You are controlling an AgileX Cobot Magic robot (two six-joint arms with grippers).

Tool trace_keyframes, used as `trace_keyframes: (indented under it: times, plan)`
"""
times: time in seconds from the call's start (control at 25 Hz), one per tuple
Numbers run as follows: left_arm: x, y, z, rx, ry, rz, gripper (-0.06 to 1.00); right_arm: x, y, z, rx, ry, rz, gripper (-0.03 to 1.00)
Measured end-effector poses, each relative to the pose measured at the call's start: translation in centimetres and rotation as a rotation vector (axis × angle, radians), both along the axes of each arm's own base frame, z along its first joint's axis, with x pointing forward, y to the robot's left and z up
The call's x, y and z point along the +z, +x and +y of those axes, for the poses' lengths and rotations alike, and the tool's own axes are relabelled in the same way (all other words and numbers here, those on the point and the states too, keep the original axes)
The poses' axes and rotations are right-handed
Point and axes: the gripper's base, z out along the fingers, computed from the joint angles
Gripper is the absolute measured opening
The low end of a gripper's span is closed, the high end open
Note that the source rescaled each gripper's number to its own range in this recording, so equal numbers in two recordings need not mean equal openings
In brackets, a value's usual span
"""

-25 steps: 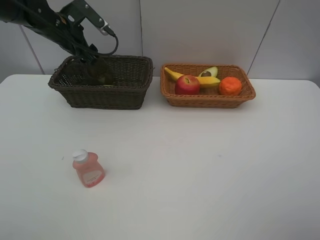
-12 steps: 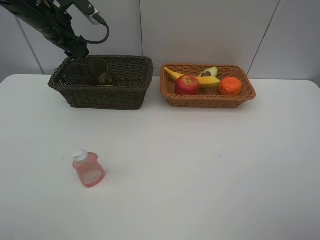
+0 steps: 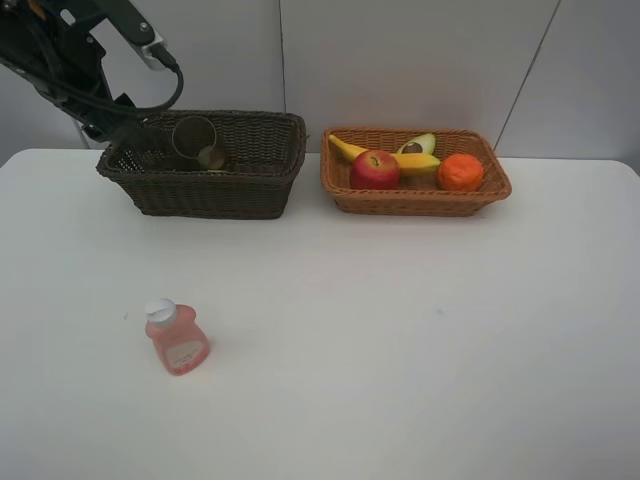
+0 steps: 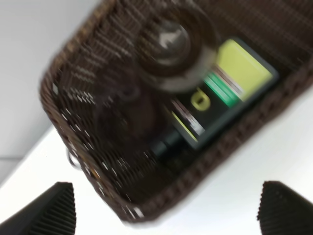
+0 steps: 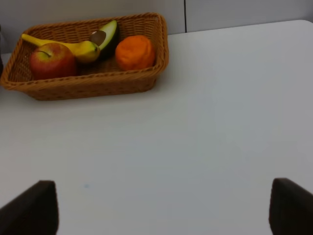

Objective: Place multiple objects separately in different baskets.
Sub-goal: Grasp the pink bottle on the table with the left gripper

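In the left wrist view my left gripper is open and empty, hovering over the left end of the deep dark brown basket. Inside that basket a translucent brownish cup lies tipped over, and the wrist view shows it beside the dark green pump bottle, which lies flat. The light tan basket holds the banana, apple, avocado half and tangerine. The pink bottle lies on the table, front left. My right gripper is open, over bare table.
The left arm with its cable reaches in from the upper left, against the wall. The white table spreads wide in front of both baskets. A narrow gap separates the two baskets.
My left arm has lifted out of the dark basket and drawn back up and to the left, leaving the cup lying tipped inside. Nothing else has moved.
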Motion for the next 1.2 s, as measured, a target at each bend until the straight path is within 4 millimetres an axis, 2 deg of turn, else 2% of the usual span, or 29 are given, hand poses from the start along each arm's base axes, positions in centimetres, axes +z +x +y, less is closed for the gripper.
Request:
trace_keyframes:
  times: [0.16, 0.32, 0.48, 1.0, 1.2]
  plan:
    - [0.5, -2.0, 0.1, 0.012, -0.028, 0.083, 0.99, 0.0, 0.0, 0.0, 0.000, 0.000, 0.000, 0.85]
    - [0.7, -3.7, -0.9, -0.021, -0.030, 0.179, 0.99, 0.0, 0.0, 0.0, 0.000, 0.000, 0.000, 0.85]
    - [0.5, -4.9, -2.4, -0.071, -0.021, 0.261, 0.99, 0.0, 0.0, 0.0, 0.000, 0.000, 0.000, 0.85]
    - [0.4, -7.9, -8.1, -0.228, -0.074, 0.362, 0.99, 0.0, 0.0, 0.0, 0.000, 0.000, 0.000, 0.85]
    - [0.3, -9.2, -9.6, -0.278, -0.076, 0.422, 0.99, 0.0, 0.0, 0.0, 0.000, 0.000, 0.000, 0.85]
